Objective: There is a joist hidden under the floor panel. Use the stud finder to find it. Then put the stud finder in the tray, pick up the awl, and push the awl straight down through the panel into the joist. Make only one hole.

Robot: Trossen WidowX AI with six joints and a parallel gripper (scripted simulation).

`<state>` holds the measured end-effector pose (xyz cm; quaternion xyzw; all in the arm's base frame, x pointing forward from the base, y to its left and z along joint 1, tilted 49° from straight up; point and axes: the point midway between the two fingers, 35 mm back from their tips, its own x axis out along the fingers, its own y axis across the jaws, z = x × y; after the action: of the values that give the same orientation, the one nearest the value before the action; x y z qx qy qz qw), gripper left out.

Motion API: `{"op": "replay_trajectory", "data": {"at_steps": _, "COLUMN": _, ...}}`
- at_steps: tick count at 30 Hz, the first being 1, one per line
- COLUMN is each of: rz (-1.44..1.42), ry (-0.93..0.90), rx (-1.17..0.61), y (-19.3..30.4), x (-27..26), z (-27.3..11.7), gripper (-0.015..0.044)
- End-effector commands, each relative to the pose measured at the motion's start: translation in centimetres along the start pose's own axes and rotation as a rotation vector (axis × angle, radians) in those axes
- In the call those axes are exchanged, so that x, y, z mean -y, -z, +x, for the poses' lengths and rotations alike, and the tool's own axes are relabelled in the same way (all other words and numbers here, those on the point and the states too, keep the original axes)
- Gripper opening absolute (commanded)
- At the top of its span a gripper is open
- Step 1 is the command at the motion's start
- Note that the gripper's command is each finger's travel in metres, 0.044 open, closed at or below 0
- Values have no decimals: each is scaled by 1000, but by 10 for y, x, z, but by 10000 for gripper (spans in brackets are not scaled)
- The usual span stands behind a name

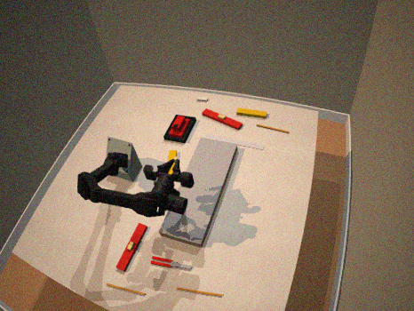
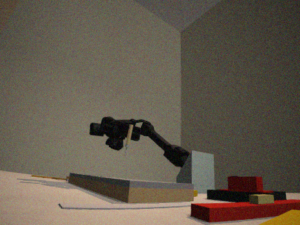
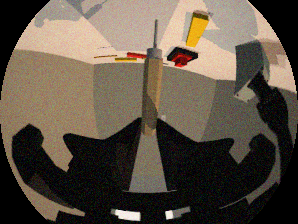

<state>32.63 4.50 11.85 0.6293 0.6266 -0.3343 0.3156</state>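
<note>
Awl (image 2: 129, 135) (image 3: 152, 90) gripped by its handle, claw (image 1: 174, 163) (image 2: 131, 126) (image 3: 148, 121) nearly closed.

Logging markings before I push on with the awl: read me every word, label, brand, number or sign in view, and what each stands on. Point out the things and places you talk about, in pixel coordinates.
None: I can read no text in any view.
Awl (image 2: 129, 135) (image 3: 151, 90) in the hand (image 3: 148, 121): none legible.
Panel (image 1: 209, 178) (image 2: 96, 180): none legible.
Anything finer is too blurred to tell.
</note>
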Motion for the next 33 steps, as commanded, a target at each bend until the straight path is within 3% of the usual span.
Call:
{"op": "replay_trajectory", "data": {"at_steps": 1, "rz": 3, "ry": -13, "rx": -37, "y": -2, "x": -16, "z": 10, "gripper": 0}}
{"op": "replay_trajectory", "data": {"at_steps": 13, "rz": 28, "ry": -26, "rx": -134, "y": -22, "x": -54, "z": 52, "gripper": 0}}
{"op": "replay_trajectory", "data": {"at_steps": 33, "rz": 29, "ry": -26, "rx": -135, "y": -35, "x": -55, "z": 54, "gripper": 0}}
